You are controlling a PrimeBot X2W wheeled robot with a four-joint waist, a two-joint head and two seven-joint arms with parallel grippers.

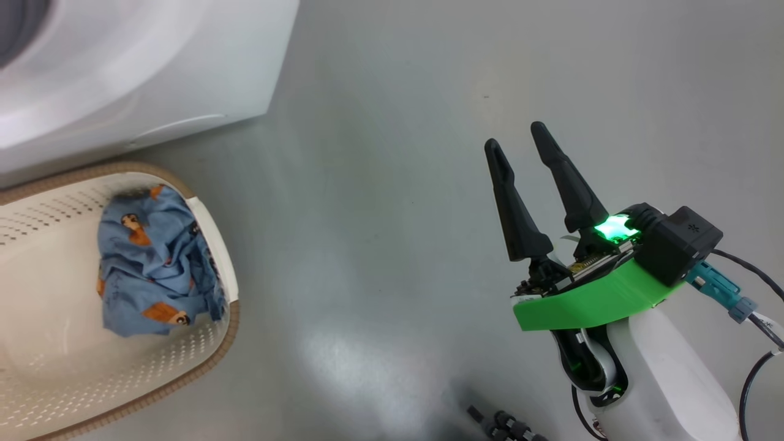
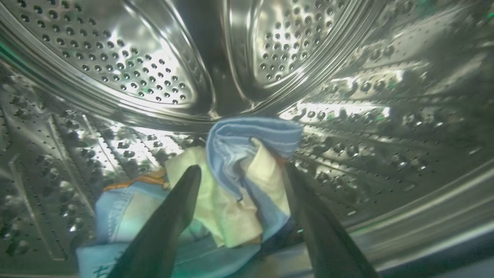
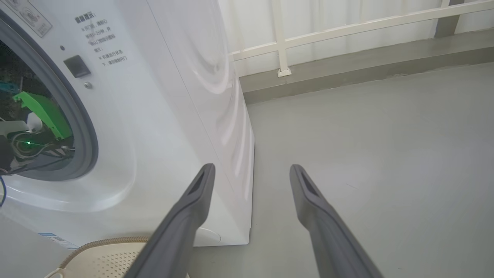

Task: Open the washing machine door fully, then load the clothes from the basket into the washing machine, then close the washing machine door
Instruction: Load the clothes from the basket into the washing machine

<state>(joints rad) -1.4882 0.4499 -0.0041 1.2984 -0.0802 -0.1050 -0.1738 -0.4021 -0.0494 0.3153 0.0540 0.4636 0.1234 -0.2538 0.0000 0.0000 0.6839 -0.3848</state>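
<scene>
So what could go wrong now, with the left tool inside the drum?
1. Cloth sits between the fingers of the open left tool; it may snag and come out when the arm withdraws.
2. A garment lies in the basket; ending the load now would leave it out.
3. The left arm passes the gasket and might scrape it.

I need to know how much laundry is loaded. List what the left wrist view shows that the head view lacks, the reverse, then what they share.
Left wrist view, not head view: the perforated drum, the left gripper open, blue and cream clothes between its fingers. Head view, not left wrist: the basket holding a bear-print garment, the right gripper open above the floor. Shared: the washing machine, inside in one, white outer corner in the other, and light blue fabric.
</scene>
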